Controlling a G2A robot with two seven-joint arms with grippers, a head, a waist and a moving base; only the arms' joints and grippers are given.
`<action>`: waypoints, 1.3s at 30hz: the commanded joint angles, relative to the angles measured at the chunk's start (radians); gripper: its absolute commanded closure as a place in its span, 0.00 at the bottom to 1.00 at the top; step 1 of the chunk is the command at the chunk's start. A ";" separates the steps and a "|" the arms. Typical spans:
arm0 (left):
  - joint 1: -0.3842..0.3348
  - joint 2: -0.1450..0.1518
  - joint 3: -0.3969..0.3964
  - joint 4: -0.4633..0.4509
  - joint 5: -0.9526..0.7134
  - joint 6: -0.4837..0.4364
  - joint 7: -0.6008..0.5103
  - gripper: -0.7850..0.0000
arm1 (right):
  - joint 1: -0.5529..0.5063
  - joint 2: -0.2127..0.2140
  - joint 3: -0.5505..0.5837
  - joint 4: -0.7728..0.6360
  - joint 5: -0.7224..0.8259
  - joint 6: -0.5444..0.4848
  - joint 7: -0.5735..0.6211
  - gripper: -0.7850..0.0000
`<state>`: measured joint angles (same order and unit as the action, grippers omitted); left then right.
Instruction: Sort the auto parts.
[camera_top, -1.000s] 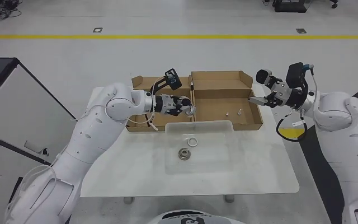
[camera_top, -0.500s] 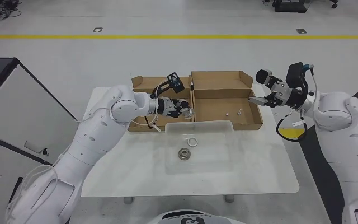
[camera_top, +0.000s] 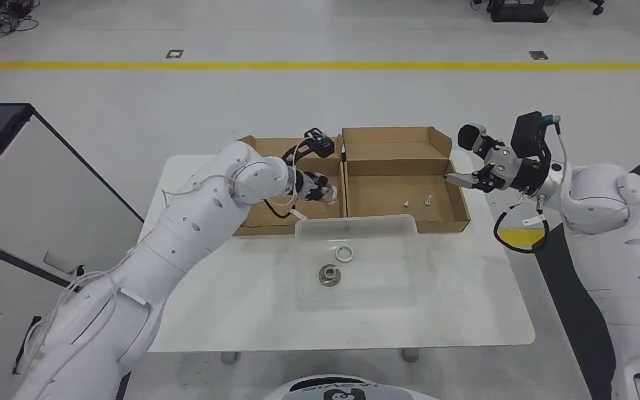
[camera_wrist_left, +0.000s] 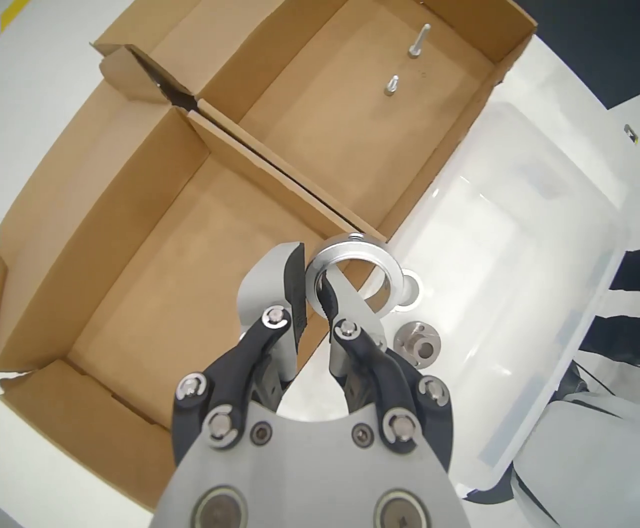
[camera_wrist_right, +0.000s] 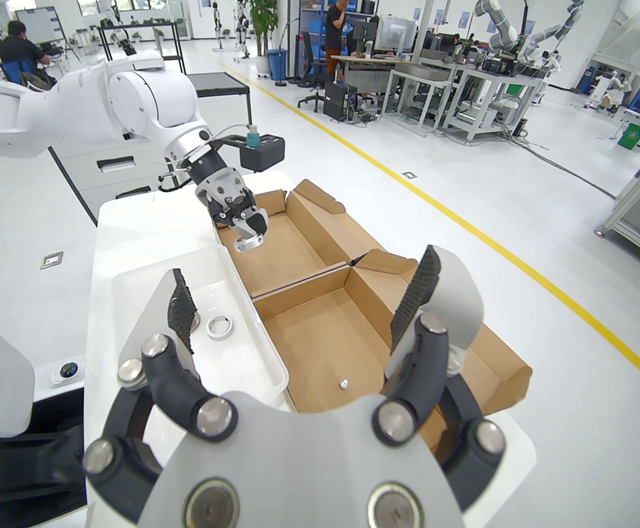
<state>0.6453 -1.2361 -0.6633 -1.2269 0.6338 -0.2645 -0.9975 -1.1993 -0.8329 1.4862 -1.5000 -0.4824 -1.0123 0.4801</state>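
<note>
carrying a metal ring (camera_wrist_left: 350, 245) to its box looks like the step in hand. the left gripper (camera_wrist_left: 312, 295) pinches the ring's wall, one finger through the hole and the other outside. it hangs above the left cardboard box (camera_wrist_left: 150, 280), over the corner nearest the clear tray (camera_wrist_left: 550, 210) and the wall shared with the right cardboard box (camera_wrist_left: 320, 115). the left box floor looks bare; the right box holds two bolts (camera_wrist_left: 417, 40), so rings seem meant for the left one.

the next move calls for shifting a little further in from that corner, so the ring cannot catch the wall or fall back into the tray, then lowering and parting the fingers. the inner finger must slip out of the hole cleanly.

a second ring (camera_wrist_left: 412, 292) and a flanged hub (camera_wrist_left: 419, 345) lie in the tray, yet to be sorted. the right gripper (camera_wrist_right: 304, 270) hangs spread wide and empty just beyond the far end of the right box.
</note>
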 joint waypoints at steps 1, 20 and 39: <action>-0.025 -0.018 0.031 0.043 0.013 0.032 -0.003 1.00 | 0.000 0.000 0.000 0.000 0.000 0.000 0.000 0.00; -0.176 -0.209 0.245 0.376 0.082 0.128 -0.022 1.00 | 0.000 0.000 0.000 0.000 0.000 0.000 0.000 0.00; -0.202 -0.385 0.337 0.708 0.150 0.121 0.066 1.00 | 0.000 0.000 0.000 0.000 0.000 0.000 0.000 0.00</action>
<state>0.4439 -1.6120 -0.3302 -0.5374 0.7788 -0.1437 -0.9329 -1.1993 -0.8329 1.4862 -1.5000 -0.4824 -1.0123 0.4801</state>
